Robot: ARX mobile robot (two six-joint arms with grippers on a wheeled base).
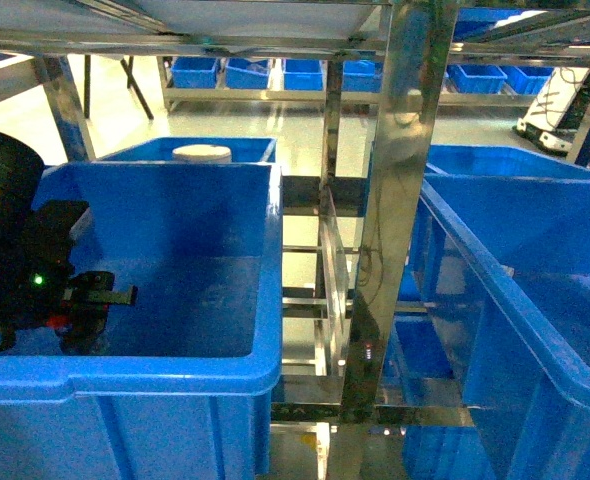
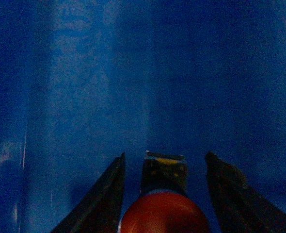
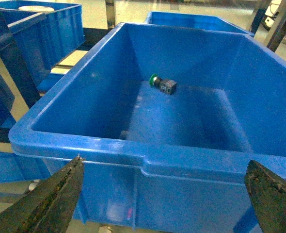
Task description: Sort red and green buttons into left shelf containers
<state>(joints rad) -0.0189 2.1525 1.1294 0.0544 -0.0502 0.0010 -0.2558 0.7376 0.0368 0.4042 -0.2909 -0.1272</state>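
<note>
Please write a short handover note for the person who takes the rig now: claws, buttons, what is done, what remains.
Left claw: inside the left blue bin, fingers spread beside the red button; whether it grips is unclear.
Right claw: open, empty, in front of the other blue bin.
Green button: lying on its side on that bin's floor.
Left: confirm the red button is released, withdraw the left arm.

Dim, grainy left-wrist view; glare overhead

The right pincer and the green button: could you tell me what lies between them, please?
In the right wrist view, the blue bin's near rim, then bare bin floor, separates the right pincer from the green button.
</note>
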